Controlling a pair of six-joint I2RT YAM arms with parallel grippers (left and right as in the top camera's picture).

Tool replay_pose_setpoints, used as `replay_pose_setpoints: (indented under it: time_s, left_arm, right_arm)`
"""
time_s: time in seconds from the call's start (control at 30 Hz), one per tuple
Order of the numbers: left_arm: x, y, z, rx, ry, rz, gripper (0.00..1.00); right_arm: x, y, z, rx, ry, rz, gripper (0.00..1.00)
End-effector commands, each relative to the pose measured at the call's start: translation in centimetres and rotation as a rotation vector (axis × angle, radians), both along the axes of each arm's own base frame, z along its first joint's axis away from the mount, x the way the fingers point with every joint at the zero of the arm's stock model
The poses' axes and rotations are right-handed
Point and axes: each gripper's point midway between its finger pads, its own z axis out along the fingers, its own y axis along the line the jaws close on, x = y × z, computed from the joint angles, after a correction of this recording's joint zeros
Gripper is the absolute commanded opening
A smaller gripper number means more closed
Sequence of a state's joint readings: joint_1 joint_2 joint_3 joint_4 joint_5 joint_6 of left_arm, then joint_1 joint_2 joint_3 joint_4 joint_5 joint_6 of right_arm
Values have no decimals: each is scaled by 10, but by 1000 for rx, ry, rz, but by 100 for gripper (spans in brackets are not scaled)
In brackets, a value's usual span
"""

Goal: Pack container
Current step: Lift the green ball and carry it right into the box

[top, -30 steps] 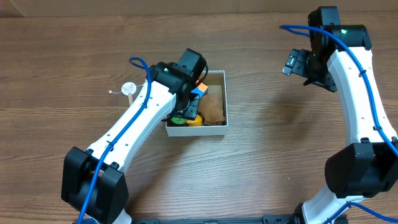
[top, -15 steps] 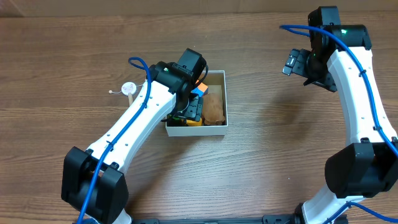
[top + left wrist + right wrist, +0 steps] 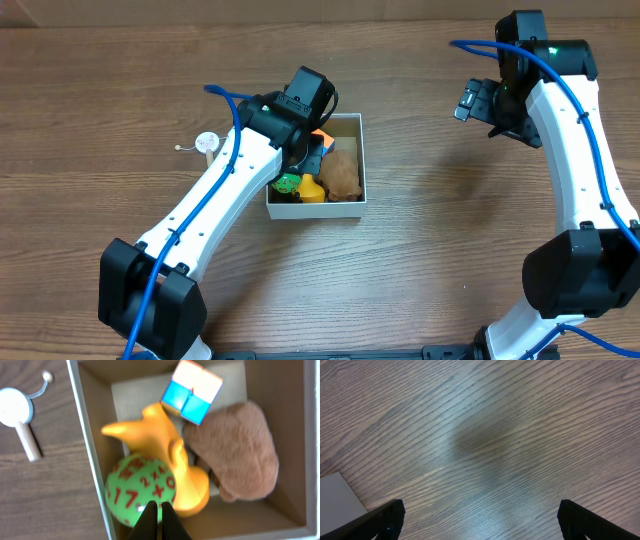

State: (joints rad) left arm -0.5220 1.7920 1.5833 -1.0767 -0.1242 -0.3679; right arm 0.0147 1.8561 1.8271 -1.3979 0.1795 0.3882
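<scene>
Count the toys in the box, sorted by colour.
Green ball: 1
Yellow toy: 1
Brown plush: 1
Multicolour cube: 1
Total in the box: 4

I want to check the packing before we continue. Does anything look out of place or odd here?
One thing stands out: a small white disc on a wooden stick lies on the table, outside the box. The green ball, yellow toy, colour cube and brown plush all lie inside; nothing looks spilled or damaged.
</scene>
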Motion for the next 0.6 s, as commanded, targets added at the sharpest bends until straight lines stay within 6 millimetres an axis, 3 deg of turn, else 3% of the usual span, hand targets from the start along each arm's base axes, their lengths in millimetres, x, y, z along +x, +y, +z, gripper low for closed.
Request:
replay_pose_setpoints:
  time_s: [0.0, 0.23, 0.43, 0.5, 0.57]
  left_arm:
    - [12, 3, 11, 10, -73, 28, 5]
    - [20, 13, 1, 73, -105, 65, 5]
    - [18, 13, -35, 121, -19, 58, 6]
    - [10, 13, -51, 133, 51, 48, 4]
    - [3, 14, -56, 140, 89, 44, 4]
  right_arm:
    - [3, 1, 16, 2, -52, 0, 100]
    - [3, 1, 16, 2, -52, 0, 100]
    - [3, 1, 16, 2, -52, 0, 100]
    - [3, 1, 16, 2, -52, 0, 100]
    - [3, 1, 16, 2, -51, 0, 100]
